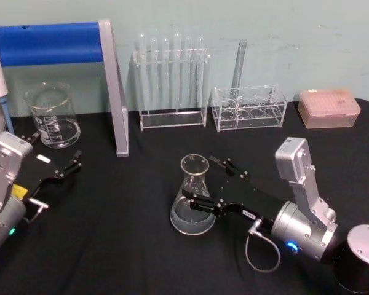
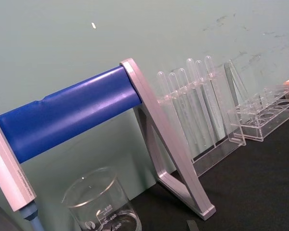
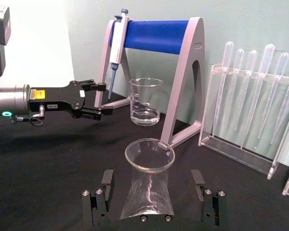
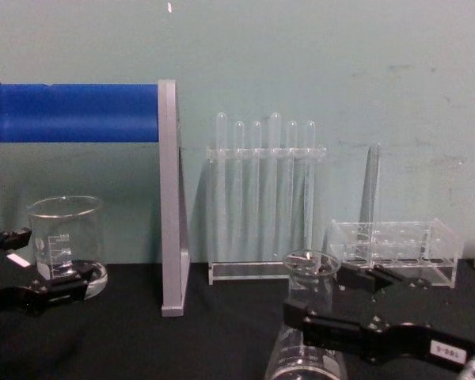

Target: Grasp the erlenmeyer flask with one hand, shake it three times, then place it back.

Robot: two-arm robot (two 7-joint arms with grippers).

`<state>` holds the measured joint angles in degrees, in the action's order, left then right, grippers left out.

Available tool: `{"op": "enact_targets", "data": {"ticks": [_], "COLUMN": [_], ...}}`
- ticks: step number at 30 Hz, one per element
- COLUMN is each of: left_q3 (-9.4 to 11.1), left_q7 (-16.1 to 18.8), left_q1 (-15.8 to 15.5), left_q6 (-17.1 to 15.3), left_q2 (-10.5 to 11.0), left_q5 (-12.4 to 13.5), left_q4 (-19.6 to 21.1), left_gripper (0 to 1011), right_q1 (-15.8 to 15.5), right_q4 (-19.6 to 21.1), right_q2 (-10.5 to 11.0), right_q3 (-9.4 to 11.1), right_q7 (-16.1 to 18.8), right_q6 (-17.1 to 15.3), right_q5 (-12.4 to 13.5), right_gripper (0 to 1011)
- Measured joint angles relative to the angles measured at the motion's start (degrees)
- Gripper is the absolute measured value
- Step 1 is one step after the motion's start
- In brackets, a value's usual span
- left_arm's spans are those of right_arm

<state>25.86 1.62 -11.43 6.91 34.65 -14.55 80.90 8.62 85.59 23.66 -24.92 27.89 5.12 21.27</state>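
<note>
The erlenmeyer flask (image 1: 192,195) is clear glass and stands upright on the black table, near the middle. My right gripper (image 1: 215,184) is open and straddles it near the neck. One finger lies on each side, with small gaps to the glass. The right wrist view shows the flask (image 3: 149,192) between the two spread fingers (image 3: 104,190). In the chest view the flask (image 4: 309,279) rises between the fingers of the right gripper (image 4: 324,294). My left gripper (image 1: 54,152) rests open at the far left near the beaker, also seen as the left gripper (image 3: 106,99) across the table.
A glass beaker (image 1: 52,117) stands at back left under a blue pipette stand (image 1: 55,43) holding a pipette (image 1: 0,83). Along the back are a test tube rack (image 1: 172,80), a second clear rack (image 1: 249,109) and a pink tip box (image 1: 329,107).
</note>
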Motion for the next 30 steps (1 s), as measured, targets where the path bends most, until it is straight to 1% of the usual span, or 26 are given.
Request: {"op": "enact_targets", "data": {"ticks": [7,16,21,30], "left_q3": [0.0,0.0,0.0,0.0], "left_q7": [0.0,0.0,0.0,0.0], "left_q1": [0.0,0.0,0.0,0.0], "left_q6": [0.0,0.0,0.0,0.0], "left_q2": [0.0,0.0,0.0,0.0], "left_q5": [0.0,0.0,0.0,0.0], "left_q4": [0.0,0.0,0.0,0.0], "left_gripper": [1001,1001,1001,1001], "right_q1": [1.5,2.6,2.7,2.7], "right_q4": [-1.7,-3.2,-3.4,-3.4], "right_q2": [-1.5,-2.7,-3.1,-3.0], "right_q3": [-0.5,-0.8,-0.8,-0.7], "right_q7": [0.0,0.0,-0.1,-0.2], "right_q6": [0.1,0.0,0.1,0.1], "right_q5": [-0.9,-1.5,-1.7,-1.7], "right_gripper": [1000,1000,1000,1000]}}
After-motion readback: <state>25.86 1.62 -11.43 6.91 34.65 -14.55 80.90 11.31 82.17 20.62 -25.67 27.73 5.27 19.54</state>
